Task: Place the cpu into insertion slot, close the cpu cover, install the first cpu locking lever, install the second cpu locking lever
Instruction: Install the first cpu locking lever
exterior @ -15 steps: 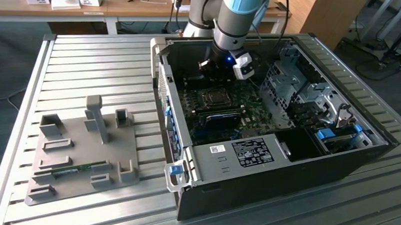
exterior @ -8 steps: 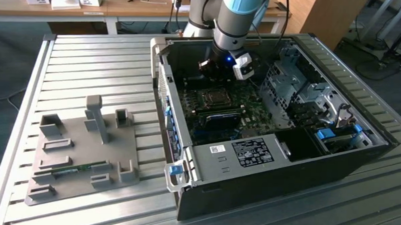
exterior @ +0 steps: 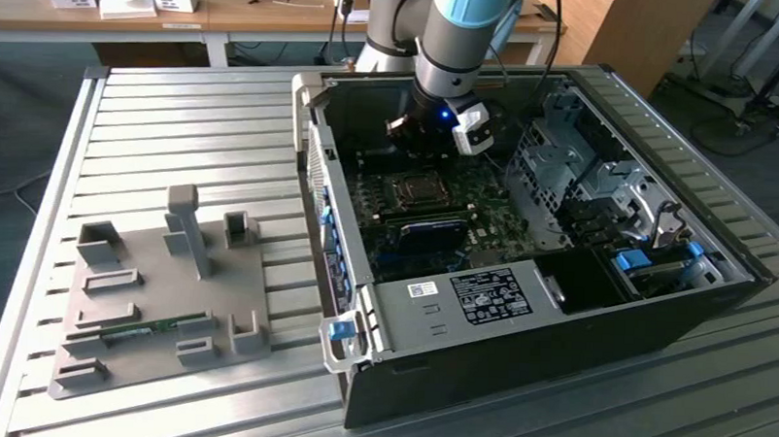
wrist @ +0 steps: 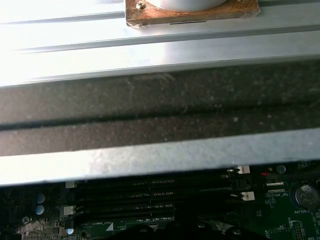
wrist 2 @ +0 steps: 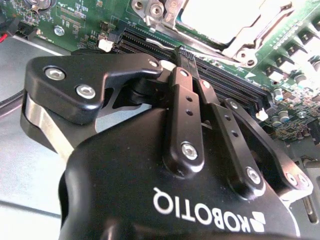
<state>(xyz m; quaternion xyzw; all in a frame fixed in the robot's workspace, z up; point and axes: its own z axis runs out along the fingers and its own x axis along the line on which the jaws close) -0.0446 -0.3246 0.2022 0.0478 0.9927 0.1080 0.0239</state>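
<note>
Grey computer case [exterior: 514,369] holds the motherboard [wrist 2: 75,20], above which the gripper [wrist 2: 182,54] hangs, jaws pinched together on nothing visible, the insertion slot [wrist 2: 240,37] just beyond their tips, the cpu [wrist 2: 215,15] apparently seated inside.

Notes: I read the gripper [wrist 2: 183,54] as matte black with white lettering. Board [wrist 2: 20,15] green, slots [wrist 2: 150,46] black. Cpu [wrist 2: 220,15] pale silver, cover [wrist 2: 255,37] brighter silver. Case [exterior: 553,365] dark grey with blue tabs [exterior: 342,327]. Table [exterior: 186,124] ribbed silver; fixture [exterior: 219,271] flat grey. Arm [exterior: 482,3] silver-grey with pale blue joint caps.
</note>
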